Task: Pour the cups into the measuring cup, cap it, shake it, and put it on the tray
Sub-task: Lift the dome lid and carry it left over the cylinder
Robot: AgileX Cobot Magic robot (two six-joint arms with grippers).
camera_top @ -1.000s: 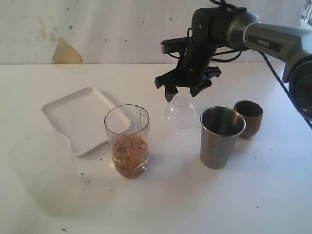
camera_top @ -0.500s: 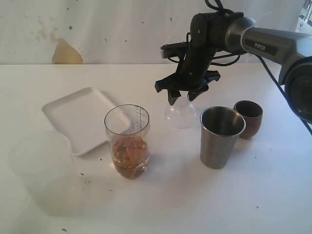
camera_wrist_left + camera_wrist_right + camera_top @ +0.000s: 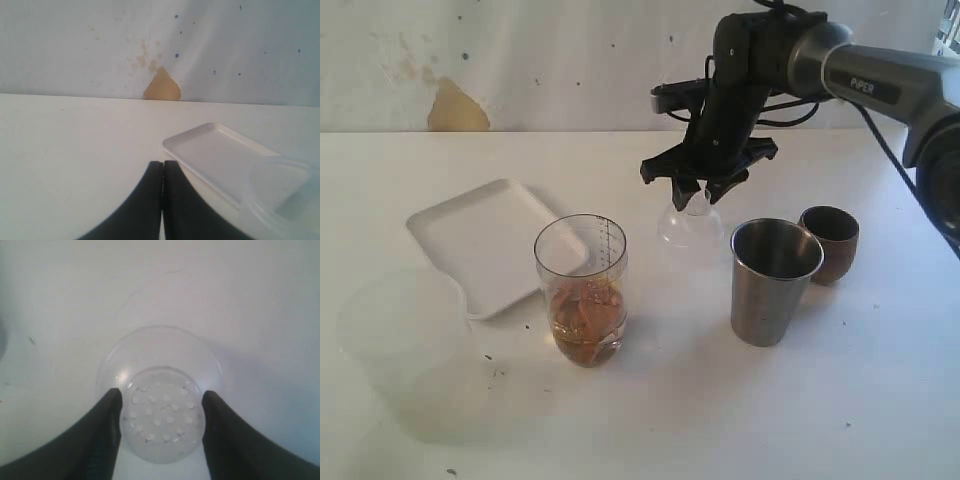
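Left gripper (image 3: 162, 166): seen only in its own wrist view. Its two black fingers (image 3: 148, 200) are pressed flat together with nothing between them, above bare white table (image 3: 650, 420).

Cloudy plastic cup (image 3: 400, 345): farthest left in the exterior view, near the front edge, just beside the tray's near corner.

Tray (image 3: 480, 235): flat on the table, behind and left of the measuring cup. We see nothing resting on it.

Measuring cup (image 3: 582, 290): upright, uncapped, scale facing right. Amber liquid (image 3: 585, 320) fills roughly the lower half. It stands just off the tray's right edge; whether they touch we cannot tell.

Dome cap (image 3: 689, 225): right of the measuring cup and well apart from it, behind and left of the steel tumbler. Right gripper (image 3: 698, 193) comes down on it from above. In the right wrist view the fingers (image 3: 107, 430) sit against opposite sides of the cap's perforated top, partly closed and clamped on it. Whether the cap's base is clear of the table we cannot tell.

Steel tumbler (image 3: 775, 280): upright. We cannot make out any contents.

Wooden cup (image 3: 829, 243): upright, just behind and right of the tumbler, interior dark.
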